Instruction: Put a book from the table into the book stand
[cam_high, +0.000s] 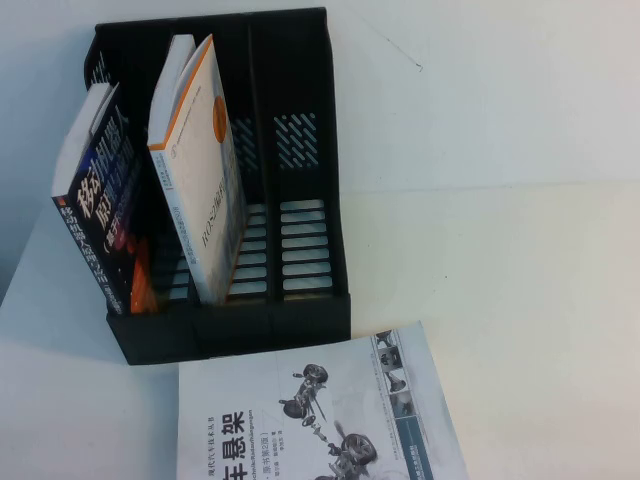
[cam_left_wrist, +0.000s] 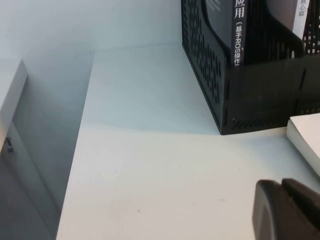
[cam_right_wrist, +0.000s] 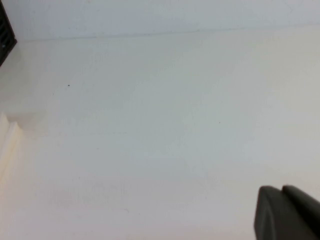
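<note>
- The left gripper (cam_left_wrist: 287, 210) shows only in its own wrist view, low over the bare table (cam_high: 520, 260). Its dark fingers lie pressed together, clenched on nothing. It sits near the front left corner of the book stand (cam_high: 300, 310).
- The right gripper (cam_right_wrist: 285, 212) shows likewise only in its wrist view, over bare white tabletop well apart from the stand. Its two fingers look closed against each other, with nothing between them.
- The book (cam_high: 320, 420) lies flat on the table, cover up, just in front of the stand, and its near part runs out of the high view.
- I judge it thick and rather heavy, so it will likely stay fairly stiff if taken by one corner. The glossy cover looks slippery. With no gap under it, a grip on a free edge, probably the spine side, or a slide toward the table edge seems wisest.
- The stand's right compartment is empty. The middle one holds an orange-edged white book (cam_high: 200, 170), and the left one a dark-covered book (cam_high: 90, 200), both leaning.
- The high view alone shows the book's cover and all three compartments, but no gripper.
- The left wrist view shows the stand's vented side wall, the dark book's spine, a pale corner of the book's page block and the table's left edge.
- The right wrist view adds only a black sliver of the stand and the pale edge of the lying book.
</note>
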